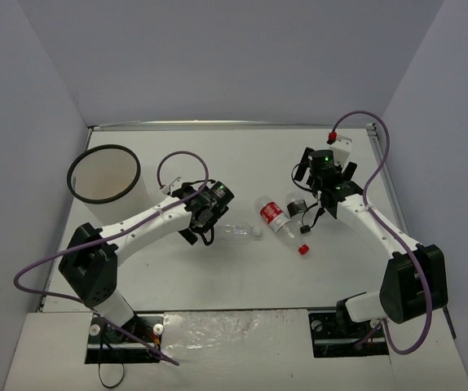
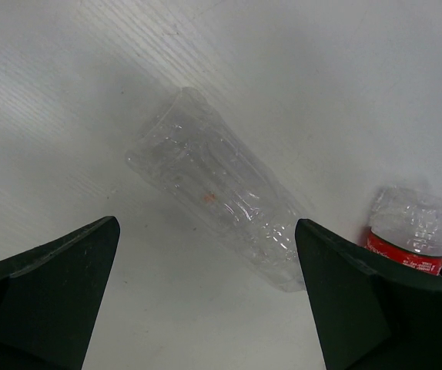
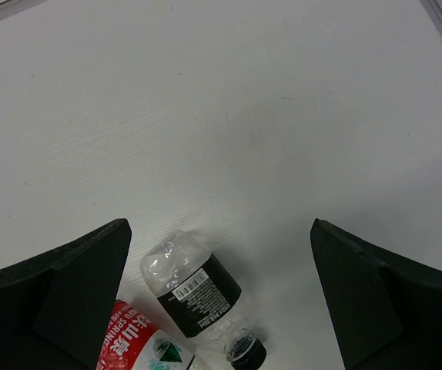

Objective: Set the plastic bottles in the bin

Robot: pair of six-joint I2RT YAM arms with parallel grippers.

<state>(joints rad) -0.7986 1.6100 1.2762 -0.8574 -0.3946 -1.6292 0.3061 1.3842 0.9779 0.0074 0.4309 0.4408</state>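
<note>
White table, grey walls | bin point(image 1: 72, 173) upper left, well apart from bottles lying flat mid-frame | left gripper point(image 2: 205, 231) jaws wide apart, empty, hovering over clear bottle point(image 2: 217, 189), likely lined up to grab | right gripper point(image 3: 221, 231) wide apart, empty, above black-label bottle point(image 3: 202, 289); red-label bottle point(image 1: 272, 213) beside it

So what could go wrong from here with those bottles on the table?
1. The plain clear bottle lies on its side, slanted across the open left gripper; it may roll or twist away as the fingers close.
2. The red-labelled bottle lies right beside that gripper's finger and could get knocked.
3. The black-labelled bottle lies close beside the red-labelled one, so the open right gripper might catch both.
</note>
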